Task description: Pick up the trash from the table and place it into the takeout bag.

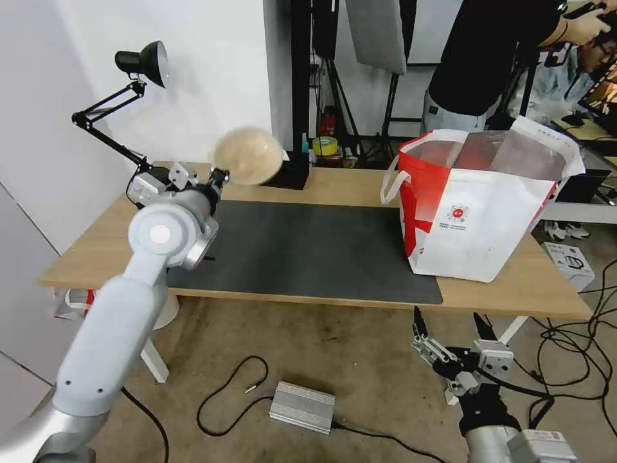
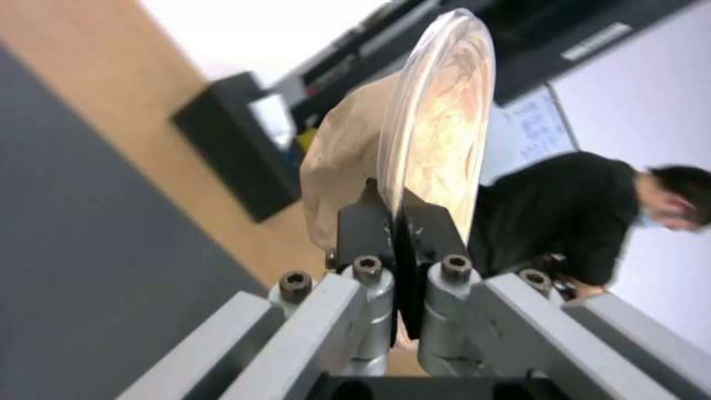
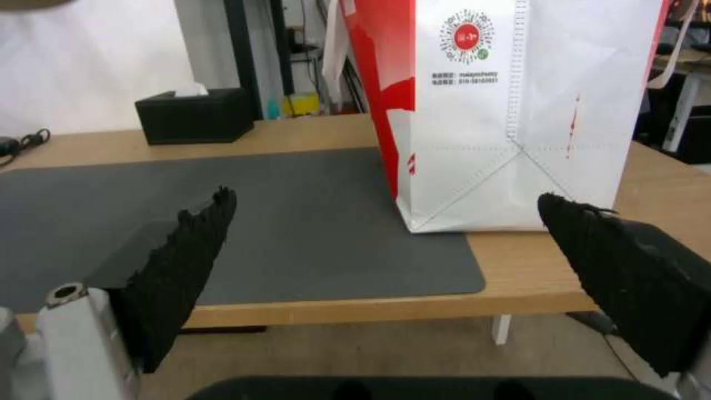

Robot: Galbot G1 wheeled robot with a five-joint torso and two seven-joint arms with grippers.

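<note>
1. The left gripper [image 1: 220,177] is clamped on the rim of the beige paper bowl [image 1: 249,156], held tipped on edge above the table's [image 1: 334,183] far-left part, well apart from the takeout bag [image 1: 479,206].
2. The right gripper [image 1: 452,326] hangs with fingers spread, below the table edge near the bag.
3. Advice — carry the bowl high over the bag's rim, centre it above the opening, then release.

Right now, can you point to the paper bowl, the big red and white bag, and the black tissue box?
beige paper bowl [image 1: 248,155], head view, on its rounded underside.
takeout bag [image 1: 479,212], head view, on its white front panel.
black tissue box [image 3: 194,115], right wrist view, on its front face.
</note>
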